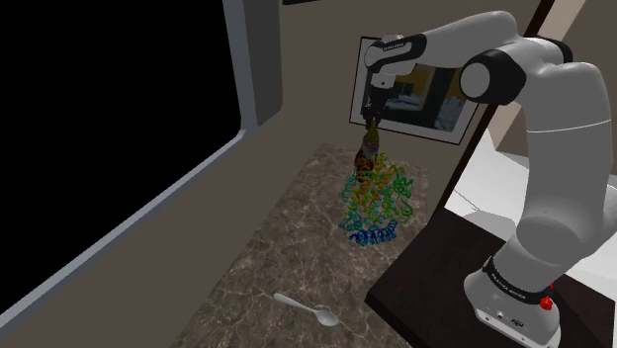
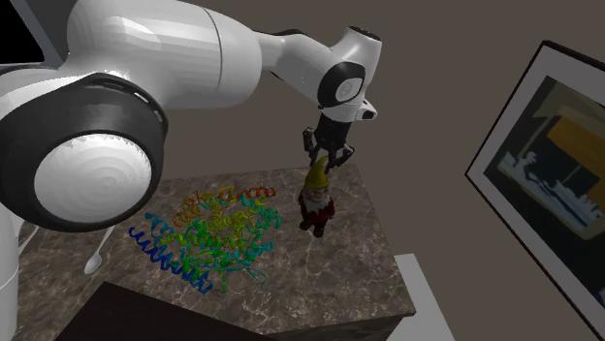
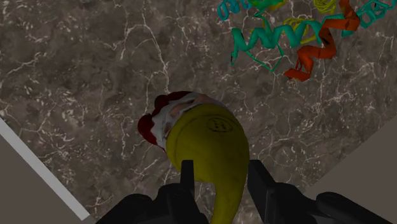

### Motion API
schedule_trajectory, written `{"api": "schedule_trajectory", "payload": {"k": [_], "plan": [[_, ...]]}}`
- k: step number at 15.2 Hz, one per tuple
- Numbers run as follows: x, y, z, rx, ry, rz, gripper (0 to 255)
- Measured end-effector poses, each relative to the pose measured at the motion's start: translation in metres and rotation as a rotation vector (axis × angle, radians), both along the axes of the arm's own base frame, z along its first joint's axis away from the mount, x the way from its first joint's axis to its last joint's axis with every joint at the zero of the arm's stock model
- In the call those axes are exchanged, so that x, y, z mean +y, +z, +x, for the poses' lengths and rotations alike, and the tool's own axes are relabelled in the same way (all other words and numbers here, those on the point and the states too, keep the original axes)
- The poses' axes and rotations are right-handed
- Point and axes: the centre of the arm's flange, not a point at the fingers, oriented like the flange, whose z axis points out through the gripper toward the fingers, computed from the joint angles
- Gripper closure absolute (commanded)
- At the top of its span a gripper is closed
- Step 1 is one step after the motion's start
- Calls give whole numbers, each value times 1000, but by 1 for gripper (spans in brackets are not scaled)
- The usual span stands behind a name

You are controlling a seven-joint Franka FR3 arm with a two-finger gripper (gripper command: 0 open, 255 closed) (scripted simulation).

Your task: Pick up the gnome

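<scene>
tool pinching the gnome's hat tip

the black tool (image 3: 221, 170) points down at the far end of the dark veined stone counter (image 1: 277, 259), its two fingers pressed against either side of the narrow tip of the yellow hat. the gnome (image 2: 316, 205) is upright beneath it, with a white beard and red coat. its feet are at the counter's surface or just above it; which, i cannot tell. just beside the gnome lies a tangled ribbon model (image 2: 208, 232) of blue, green, yellow and orange coils. a white spoon (image 1: 307, 309) lies well apart, towards the near end. a framed picture (image 2: 548, 184) hangs on the wall behind.
</scene>
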Motion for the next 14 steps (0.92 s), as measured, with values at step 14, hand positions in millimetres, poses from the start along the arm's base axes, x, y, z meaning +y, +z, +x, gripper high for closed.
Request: {"api": "schedule_trajectory", "payload": {"k": [14], "plan": [[1, 45, 0, 4, 0, 1, 255]]}}
